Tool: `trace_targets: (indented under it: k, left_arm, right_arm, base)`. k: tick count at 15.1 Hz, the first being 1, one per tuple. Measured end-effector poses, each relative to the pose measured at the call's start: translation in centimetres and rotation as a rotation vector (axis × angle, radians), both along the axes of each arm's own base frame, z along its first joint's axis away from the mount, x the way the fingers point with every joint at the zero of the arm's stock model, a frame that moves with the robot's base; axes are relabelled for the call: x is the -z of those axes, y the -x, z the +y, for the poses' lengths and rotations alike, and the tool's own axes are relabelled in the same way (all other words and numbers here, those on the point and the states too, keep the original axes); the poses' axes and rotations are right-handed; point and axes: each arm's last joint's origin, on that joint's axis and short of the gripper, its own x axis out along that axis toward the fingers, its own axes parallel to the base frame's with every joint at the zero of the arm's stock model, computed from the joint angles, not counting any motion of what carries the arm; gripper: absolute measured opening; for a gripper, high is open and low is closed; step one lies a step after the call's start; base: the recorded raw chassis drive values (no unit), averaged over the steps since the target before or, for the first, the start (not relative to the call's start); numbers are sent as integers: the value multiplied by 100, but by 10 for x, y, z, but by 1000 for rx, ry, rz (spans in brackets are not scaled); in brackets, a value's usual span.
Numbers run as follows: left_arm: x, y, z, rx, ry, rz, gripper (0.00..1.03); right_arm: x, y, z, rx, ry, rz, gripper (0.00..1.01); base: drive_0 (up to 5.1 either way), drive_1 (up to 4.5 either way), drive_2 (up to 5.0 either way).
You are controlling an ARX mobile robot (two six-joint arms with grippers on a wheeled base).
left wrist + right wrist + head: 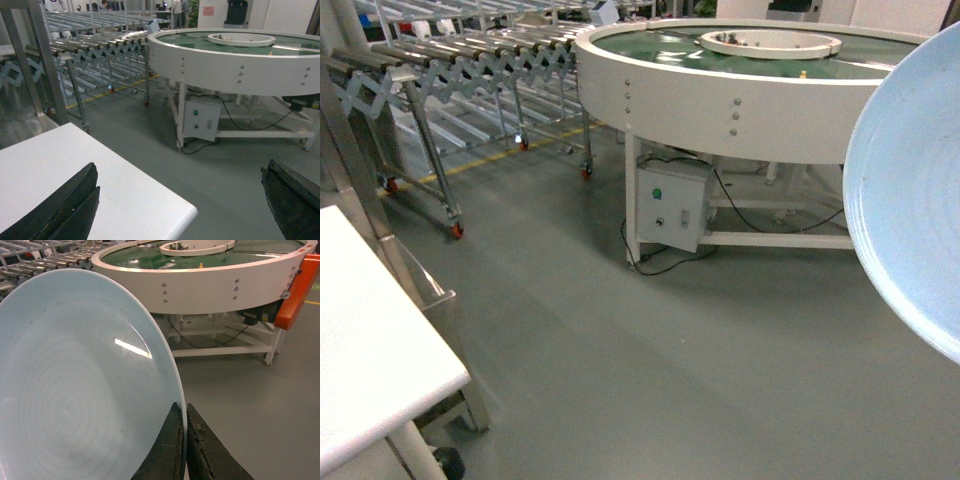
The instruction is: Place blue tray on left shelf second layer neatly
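I am in the carrying step: my right end effector (184, 440) is pinched narrow on the rim of the blue tray (75, 390), holding it tilted up on edge in the air, well clear of the floor and on the near side of the round conveyor (750, 90). My left end effector (180, 200) hangs wide apart with nothing in it, above the corner of the white table (75, 180). Next, as I judge it, I must turn toward the left shelf, level the tray and slide it in flat. The shelf's second layer is not clearly visible; only a metal frame (360, 180) shows left of the conveyor. Most of the tray is cut off in the head view.
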Motion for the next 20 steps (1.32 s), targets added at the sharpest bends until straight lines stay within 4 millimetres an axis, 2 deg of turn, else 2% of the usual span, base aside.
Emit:
trace_targets:
  k: [20]
  left_arm:
    - [0,0,0,-2,0,1,98]
  right_arm:
    - [0,0,0,1,0,2,2]
  base:
    - [333,-403,-403]
